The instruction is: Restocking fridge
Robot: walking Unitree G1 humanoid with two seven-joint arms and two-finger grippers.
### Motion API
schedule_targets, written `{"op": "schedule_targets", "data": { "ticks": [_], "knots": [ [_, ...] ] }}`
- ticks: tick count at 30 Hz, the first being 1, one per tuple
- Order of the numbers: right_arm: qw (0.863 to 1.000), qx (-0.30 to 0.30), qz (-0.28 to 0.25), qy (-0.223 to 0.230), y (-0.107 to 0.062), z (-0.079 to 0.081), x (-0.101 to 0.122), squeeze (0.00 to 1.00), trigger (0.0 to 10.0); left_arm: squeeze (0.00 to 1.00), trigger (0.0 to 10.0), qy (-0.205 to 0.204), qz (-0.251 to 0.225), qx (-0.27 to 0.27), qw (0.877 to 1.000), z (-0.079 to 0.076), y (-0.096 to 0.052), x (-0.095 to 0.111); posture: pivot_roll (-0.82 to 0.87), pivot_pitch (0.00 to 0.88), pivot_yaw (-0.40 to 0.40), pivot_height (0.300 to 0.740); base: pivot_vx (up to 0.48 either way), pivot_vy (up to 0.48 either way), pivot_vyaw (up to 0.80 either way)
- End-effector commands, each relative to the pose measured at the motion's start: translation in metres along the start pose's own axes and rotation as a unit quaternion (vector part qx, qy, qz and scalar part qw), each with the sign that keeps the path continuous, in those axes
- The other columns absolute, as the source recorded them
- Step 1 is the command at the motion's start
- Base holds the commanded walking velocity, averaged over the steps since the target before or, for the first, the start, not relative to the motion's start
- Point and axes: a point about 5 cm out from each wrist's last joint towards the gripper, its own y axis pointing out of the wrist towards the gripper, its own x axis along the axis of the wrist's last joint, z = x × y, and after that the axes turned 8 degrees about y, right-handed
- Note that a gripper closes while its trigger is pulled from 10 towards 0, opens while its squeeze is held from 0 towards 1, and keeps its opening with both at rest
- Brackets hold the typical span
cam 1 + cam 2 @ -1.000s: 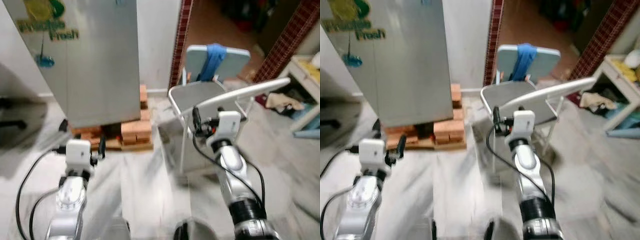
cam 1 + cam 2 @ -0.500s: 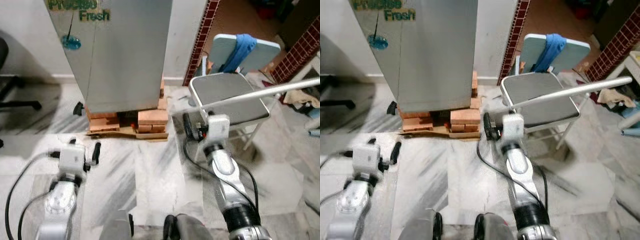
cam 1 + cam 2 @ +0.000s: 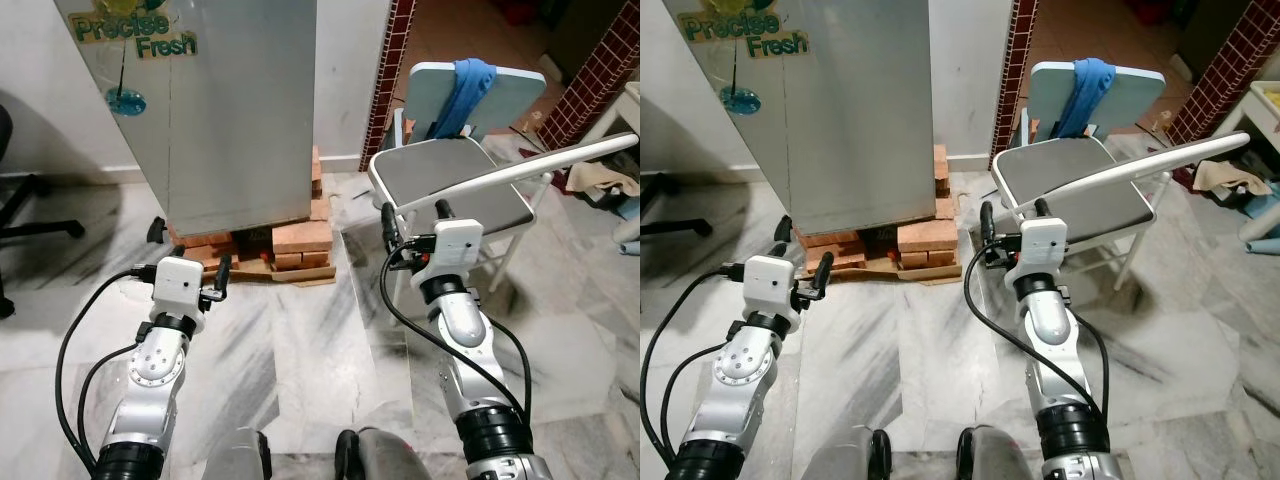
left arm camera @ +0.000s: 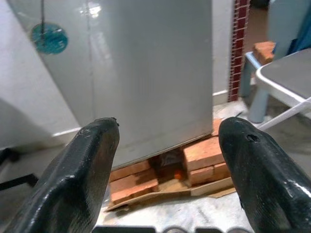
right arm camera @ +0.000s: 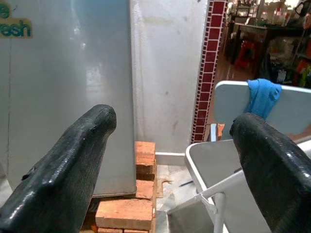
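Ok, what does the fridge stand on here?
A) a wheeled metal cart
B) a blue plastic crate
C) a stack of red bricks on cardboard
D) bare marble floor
C: the fridge rests on red bricks laid over a sheet of cardboard, seen from the head and both wrist views.

A marble floor (image 3: 300, 370) carries stacked bricks (image 3: 290, 245) under the fridge (image 3: 240, 110), and a chair (image 3: 455, 185).

Closed fridge (image 3: 840, 110) on bricks (image 3: 925, 235); chair (image 3: 1070, 190) beside
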Motion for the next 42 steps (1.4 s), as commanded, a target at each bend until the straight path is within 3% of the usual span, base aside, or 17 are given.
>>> {"op": "schedule_targets", "data": {
  "ticks": [1, 5, 8, 14, 19, 27, 35, 42],
  "knots": [
    [1.0, -0.019, 0.001, 0.019, 0.0, -0.005, 0.003, 0.0, 10.0, 0.0, 10.0, 0.008, 0.014, 0.013, 1.0, 0.003, -0.002, -0.006, 0.02, 0.057, 0.01, 0.74, 0.0, 0.0, 0.0],
    [0.999, -0.016, -0.035, -0.023, 0.01, -0.011, 0.017, 0.0, 10.0, 0.0, 10.0, 0.007, 0.004, 0.021, 1.0, 0.005, 0.004, -0.004, 0.0, 0.05, 0.012, 0.74, 0.0, 0.0, 0.0],
    [0.999, -0.04, -0.03, -0.021, 0.013, -0.021, 0.02, 0.0, 10.0, 0.0, 10.0, -0.001, 0.008, 0.033, 0.999, 0.009, 0.008, -0.003, 0.0, 0.05, 0.02, 0.74, 0.0, 0.0, 0.0],
    [0.998, -0.049, -0.022, -0.017, 0.0, -0.024, 0.013, 0.0, 10.0, 0.0, 10.0, 0.008, -0.003, 0.033, 0.999, 0.007, 0.005, -0.001, 0.01, 0.05, 0.019, 0.74, 0.0, 0.0, -0.24],
    [0.998, -0.022, 0.001, -0.054, -0.018, -0.024, 0.0, 0.0, 10.0, 0.0, 10.0, 0.016, 0.006, 0.035, 0.999, 0.01, 0.003, -0.006, 0.02, 0.016, 0.018, 0.74, 0.0, 0.0, 0.0],
    [0.998, -0.037, 0.015, -0.056, -0.023, -0.041, -0.004, 0.0, 10.0, 0.0, 10.0, -0.011, 0.017, 0.021, 1.0, 0.01, 0.005, -0.01, 0.02, 0.0, 0.03, 0.74, 0.0, 0.0, 0.0],
    [0.999, -0.033, 0.017, -0.036, -0.023, -0.028, -0.009, 0.0, 10.0, 0.0, 10.0, -0.03, 0.019, 0.026, 0.999, 0.006, 0.002, -0.012, 0.03, 0.0, 0.025, 0.74, 0.0, 0.0, 0.0],
    [0.998, -0.006, 0.046, -0.042, -0.024, -0.024, -0.019, 0.0, 10.0, 0.0, 10.0, -0.025, -0.002, 0.031, 0.999, 0.005, 0.002, -0.006, 0.04, 0.0, 0.012, 0.74, 0.0, 0.48, 0.0]
  ]
}}
